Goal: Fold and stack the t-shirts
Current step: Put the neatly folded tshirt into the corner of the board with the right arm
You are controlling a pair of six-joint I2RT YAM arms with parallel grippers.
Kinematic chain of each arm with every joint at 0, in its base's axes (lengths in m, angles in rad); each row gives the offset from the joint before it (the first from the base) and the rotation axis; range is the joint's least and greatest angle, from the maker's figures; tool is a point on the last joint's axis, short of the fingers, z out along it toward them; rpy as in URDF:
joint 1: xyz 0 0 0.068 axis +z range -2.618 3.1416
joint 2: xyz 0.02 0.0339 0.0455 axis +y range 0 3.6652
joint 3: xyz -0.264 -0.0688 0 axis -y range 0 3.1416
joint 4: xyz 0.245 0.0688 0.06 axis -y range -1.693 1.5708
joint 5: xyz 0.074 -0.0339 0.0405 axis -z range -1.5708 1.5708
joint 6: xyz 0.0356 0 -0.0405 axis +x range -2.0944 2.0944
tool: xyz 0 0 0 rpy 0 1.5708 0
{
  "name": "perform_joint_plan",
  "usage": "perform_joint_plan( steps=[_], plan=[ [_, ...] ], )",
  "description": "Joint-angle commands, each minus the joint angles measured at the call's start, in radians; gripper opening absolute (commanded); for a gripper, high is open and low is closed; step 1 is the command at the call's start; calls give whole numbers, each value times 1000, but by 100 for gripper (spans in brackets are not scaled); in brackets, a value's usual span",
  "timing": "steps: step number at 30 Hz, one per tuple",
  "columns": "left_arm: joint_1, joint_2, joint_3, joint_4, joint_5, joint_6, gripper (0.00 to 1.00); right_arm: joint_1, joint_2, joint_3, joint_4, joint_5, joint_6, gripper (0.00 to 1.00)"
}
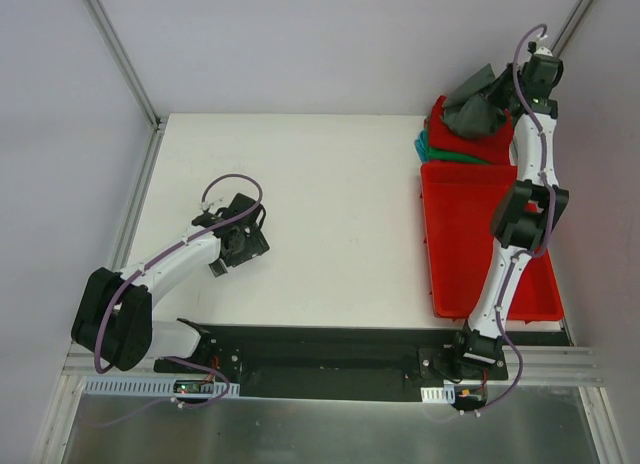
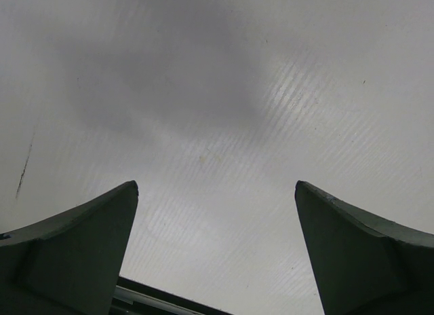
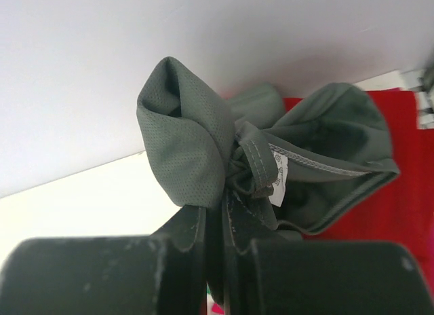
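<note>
The charcoal-grey t-shirt (image 1: 478, 104) hangs bunched from my right gripper (image 1: 512, 102) at the table's far right corner. In the right wrist view the gripper (image 3: 227, 199) is shut on the shirt (image 3: 196, 135), pinching a wad of collar with a white label. Below it lies the folded red t-shirt (image 1: 462, 140), also showing in the right wrist view (image 3: 386, 213), on top of the folded teal-green t-shirt (image 1: 430, 149). My left gripper (image 1: 248, 224) is open and empty, low over the bare table left of centre; its fingers (image 2: 81, 247) frame only white surface.
A rigid red plastic tray (image 1: 470, 244) lies along the right side of the table, just in front of the folded stack, with my right arm stretched over it. The white table (image 1: 330, 214) ends at a black strip along the near edge (image 1: 330, 344).
</note>
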Motion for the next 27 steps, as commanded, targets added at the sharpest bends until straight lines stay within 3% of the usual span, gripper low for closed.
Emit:
perform_joint_plan(
  steps=[1,15,27],
  plan=[
    [10,1,29,-8,4,-15,99,75,-112,29,70,-119,10,1],
    [10,-4,28,-6,-10,-9,99,132,-1,102,173,-190,47,1],
    [10,38,40,-5,-5,-9,99,36,8,42,111,-159,-2,1]
  ],
)
